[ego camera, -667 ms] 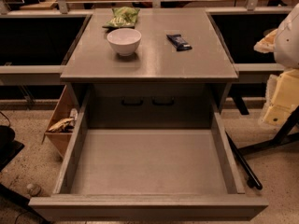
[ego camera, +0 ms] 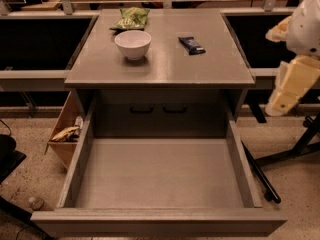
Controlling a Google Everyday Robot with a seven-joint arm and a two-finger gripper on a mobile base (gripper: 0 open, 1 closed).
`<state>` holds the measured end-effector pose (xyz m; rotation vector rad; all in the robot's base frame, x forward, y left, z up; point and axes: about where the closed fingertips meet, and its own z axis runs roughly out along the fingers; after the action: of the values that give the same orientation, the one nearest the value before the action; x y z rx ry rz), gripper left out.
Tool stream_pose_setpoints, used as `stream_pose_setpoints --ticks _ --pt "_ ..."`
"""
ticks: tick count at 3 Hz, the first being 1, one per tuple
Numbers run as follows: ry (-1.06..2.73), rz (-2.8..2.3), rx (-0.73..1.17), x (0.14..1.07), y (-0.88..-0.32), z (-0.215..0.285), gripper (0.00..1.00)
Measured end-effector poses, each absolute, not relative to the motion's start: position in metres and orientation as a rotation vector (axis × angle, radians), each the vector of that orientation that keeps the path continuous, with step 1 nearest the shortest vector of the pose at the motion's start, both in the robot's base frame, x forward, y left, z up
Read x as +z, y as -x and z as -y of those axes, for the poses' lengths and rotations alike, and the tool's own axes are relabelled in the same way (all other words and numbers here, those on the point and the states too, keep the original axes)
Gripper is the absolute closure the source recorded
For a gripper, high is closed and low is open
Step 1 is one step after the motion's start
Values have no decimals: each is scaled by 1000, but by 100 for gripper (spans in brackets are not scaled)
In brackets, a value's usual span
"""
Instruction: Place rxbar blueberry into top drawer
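Plainly the pickup is not yet begun: the bar (ego camera: 191,44) lies flat on the counter (ego camera: 165,69), right of the bowl (ego camera: 132,44), and the drawer (ego camera: 160,176) stands open below. The hand (ego camera: 286,91) hangs off to the right; its fingers are apart. Next it should reach over the bar.

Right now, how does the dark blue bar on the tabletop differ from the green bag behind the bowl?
The rxbar blueberry is dark navy and flat; the green snack bag is crinkly. The bar is smaller and lies right of the white bowl; the bag lies behind it. Both rest on the tabletop, untouched, with the end effector off at the right edge.
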<state>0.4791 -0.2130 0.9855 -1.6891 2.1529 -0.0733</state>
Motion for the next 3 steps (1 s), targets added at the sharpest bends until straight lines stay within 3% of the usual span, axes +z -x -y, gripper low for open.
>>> stream_pose_setpoints --ticks 2,3 --pt "1293 -1946 99 1011 -602 198 0" --pt "1079 -1959 112 1006 -633 195 0"
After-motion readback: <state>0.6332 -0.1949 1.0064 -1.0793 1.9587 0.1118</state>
